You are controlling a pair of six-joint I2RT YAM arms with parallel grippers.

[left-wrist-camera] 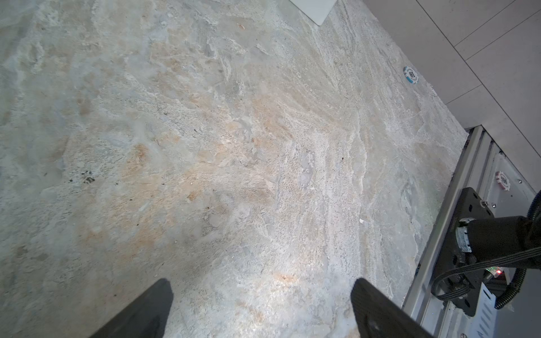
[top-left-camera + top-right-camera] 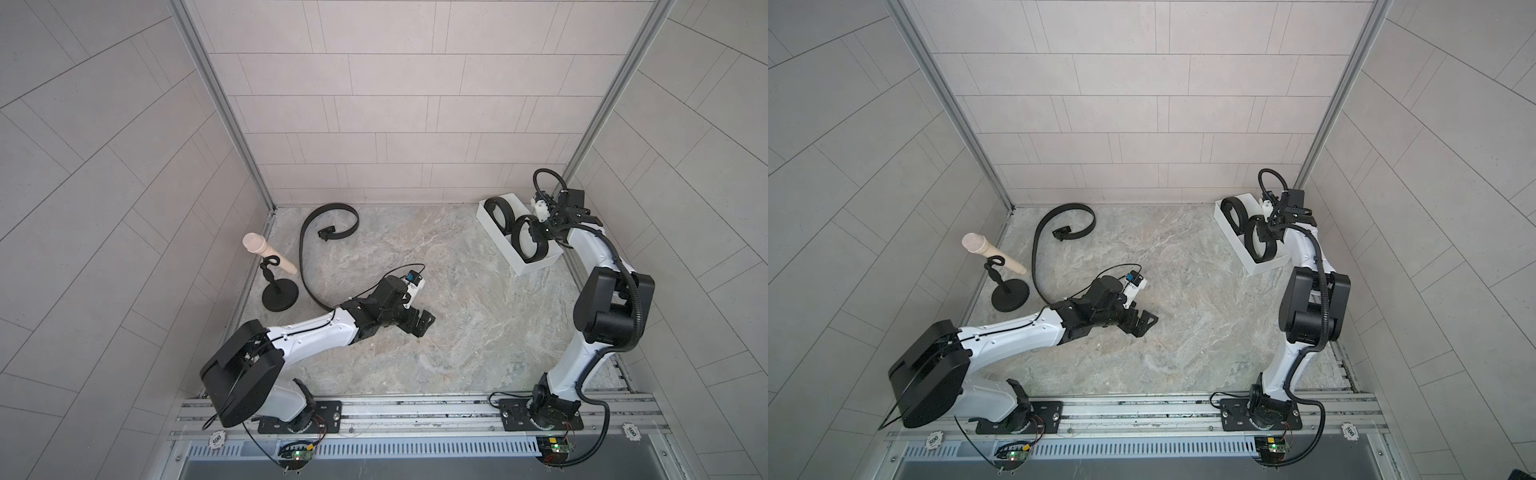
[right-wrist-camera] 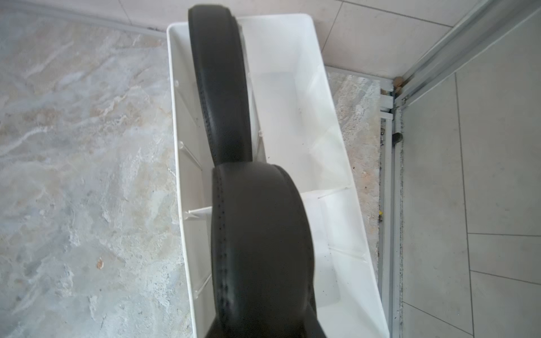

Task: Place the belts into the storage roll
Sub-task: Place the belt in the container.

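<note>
Right end effector (image 2: 537, 232) is at the nearer coiled belt (image 3: 257, 234) in the white tray (image 3: 292, 87); whether it grips I cannot tell. Seat that coil upright between dividers (image 3: 333, 191) before letting go. Left end effector (image 1: 262, 292) gapes wide; the loose belt (image 2: 302, 249) lies on the tabletop (image 2: 457, 311).

A far rolled belt (image 2: 1226, 206) and a near rolled belt (image 2: 1269, 249) stand on edge in the white tray (image 2: 1233, 239). The right gripper (image 2: 1266, 228) is at the near one. A loose belt (image 2: 1034, 253) curls on the table (image 2: 1183, 332) by the microphone stand (image 2: 1010, 296)
</note>
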